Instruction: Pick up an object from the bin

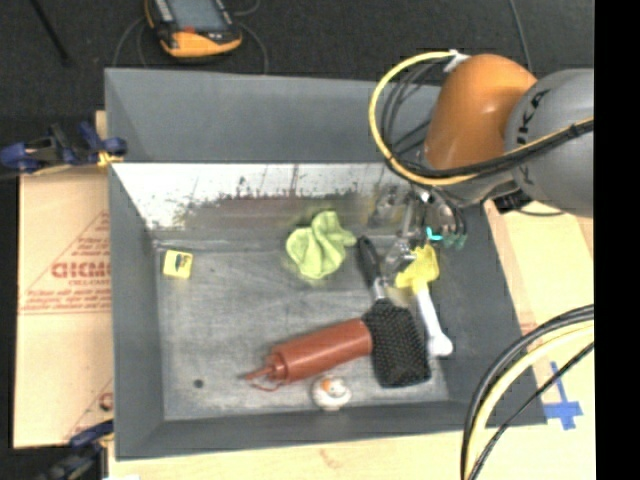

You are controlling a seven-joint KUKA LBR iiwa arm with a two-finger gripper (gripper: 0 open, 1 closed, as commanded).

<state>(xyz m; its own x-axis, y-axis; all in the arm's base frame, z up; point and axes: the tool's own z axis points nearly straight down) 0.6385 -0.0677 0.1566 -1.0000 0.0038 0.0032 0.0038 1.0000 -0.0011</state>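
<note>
Grey metal bin (140,298), open top, loose items on its floor. Yellow-green crumpled cloth (318,245) lies at 12 o'clock from floor centre, close to the back wall. Small yellow block (177,263) sits at 10 o'clock, alone, well apart from the rest. Red-brown squeeze bottle (318,350) lies on its side at 6 o'clock, nozzle pointing to 8 o'clock. Black brush (399,344) with a black handle (432,323) is at 4 o'clock, its head touching the bottle's base and the handle running up toward 11 o'clock. Small white-and-orange round thing (330,392) lies at 6 o'clock by the front wall, just beside the bottle.

The arm comes in from 3 o'clock, with an orange cover and looped cables on the wrist. The pincer (385,266) is low inside the bin at 2 o'clock, between the cloth and a small yellow piece (421,268), further back than the brush head. Apart or together: cannot tell. Whether it grips the yellow piece: cannot tell.

Outside the bin, at 11 o'clock, an orange-and-black handheld device (195,20) lies with its cable.
</note>
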